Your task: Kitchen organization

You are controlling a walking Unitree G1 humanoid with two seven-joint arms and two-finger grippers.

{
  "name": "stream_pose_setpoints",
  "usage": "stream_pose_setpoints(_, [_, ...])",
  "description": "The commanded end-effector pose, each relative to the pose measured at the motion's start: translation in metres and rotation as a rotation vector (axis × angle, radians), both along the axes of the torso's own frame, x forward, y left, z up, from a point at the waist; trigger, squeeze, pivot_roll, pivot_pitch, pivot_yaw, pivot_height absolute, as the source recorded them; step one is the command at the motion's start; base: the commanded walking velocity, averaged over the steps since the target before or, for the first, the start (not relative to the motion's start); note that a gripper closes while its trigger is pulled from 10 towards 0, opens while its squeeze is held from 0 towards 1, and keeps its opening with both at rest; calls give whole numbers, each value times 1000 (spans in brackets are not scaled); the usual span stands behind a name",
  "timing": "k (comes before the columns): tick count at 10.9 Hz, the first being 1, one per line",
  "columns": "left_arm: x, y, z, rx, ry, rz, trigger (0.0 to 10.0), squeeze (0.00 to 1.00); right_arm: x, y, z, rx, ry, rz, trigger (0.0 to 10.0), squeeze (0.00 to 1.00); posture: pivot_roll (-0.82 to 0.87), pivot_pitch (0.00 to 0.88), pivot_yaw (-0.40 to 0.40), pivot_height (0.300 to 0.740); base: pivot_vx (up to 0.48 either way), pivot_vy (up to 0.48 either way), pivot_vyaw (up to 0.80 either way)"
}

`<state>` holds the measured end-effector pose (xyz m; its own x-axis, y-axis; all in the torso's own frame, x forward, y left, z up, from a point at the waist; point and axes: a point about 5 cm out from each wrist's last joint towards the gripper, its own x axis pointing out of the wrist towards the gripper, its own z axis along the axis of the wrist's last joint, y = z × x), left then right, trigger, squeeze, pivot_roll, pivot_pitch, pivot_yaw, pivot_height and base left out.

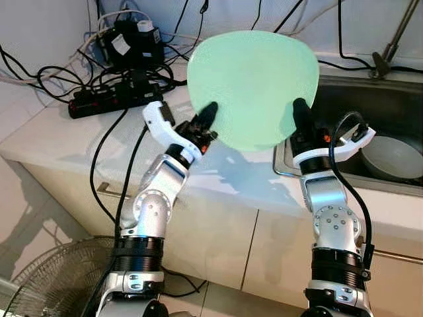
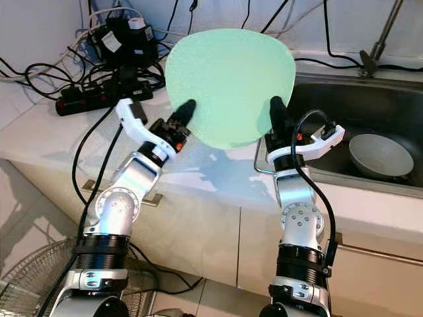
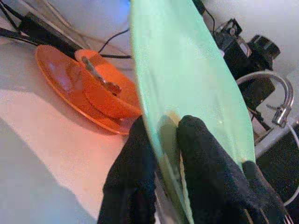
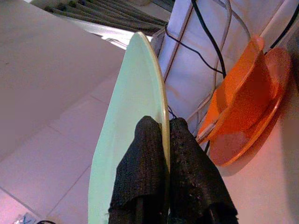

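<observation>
**You have the green plate between your grippers, lifted above the counter top.**

Your right gripper (image 1: 301, 109) is closed on the rim of the green plate (image 1: 254, 86) and your left gripper is partly open around it, one at each lower side. The plate is tilted up on edge, clear of the counter (image 1: 59, 135), just beside the left rim of the sink (image 1: 344, 99). It looks stiff, smooth and likely breakable, so keep both grippers even and do not twist. Behind it, towards the counter's back edge, an orange plate (image 3: 60, 86) carries an orange bowl (image 3: 105, 93); a white bowl (image 1: 393, 157) sits in the sink.
</observation>
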<state>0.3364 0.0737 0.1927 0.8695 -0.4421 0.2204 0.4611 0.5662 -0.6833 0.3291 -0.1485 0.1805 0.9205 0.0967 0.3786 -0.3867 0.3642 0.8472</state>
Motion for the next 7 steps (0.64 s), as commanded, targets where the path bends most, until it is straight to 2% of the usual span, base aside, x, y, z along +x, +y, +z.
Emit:
stream_pose_setpoints(1, [-1, -5, 2, 22, -17, -19, 10000, 1000, 1, 4, 12, 2, -38, 1, 0, 0, 78, 0, 72, 740, 0, 0, 0])
stream_pose_setpoints(2, [-2, -6, 1, 26, -18, -18, 10000, 1000, 4, -1, 17, 50, -42, -36, 0, 0, 79, 0, 72, 740, 0, 0, 0])
stream_pose_setpoints(3, [-2, -6, 1, 28, -19, -19, 10000, 75, 6, -7, 21, 79, -42, -69, 0, 0, 80, 0, 71, 740, 0, 0, 0])
stream_pose_setpoints(4, [-3, -6, 1, 32, -19, -19, 10000, 0, 7, -15, 23, 95, -39, -110, 0, 0, 80, 0, 71, 740, 0, 0, 0])
stream_pose_setpoints(6, [-4, -6, -5, 88, -18, -19, 10000, 0, 14, -45, 32, 132, -38, -236, 0, 0, 77, 0, 69, 740, 0, 0, 0])
stream_pose_setpoints(7, [-5, -10, -11, 209, -31, -18, 10000, 0, 16, -59, 34, 114, -28, -303, 0, 0, 80, 0, 68, 740, 0, 0, 0])
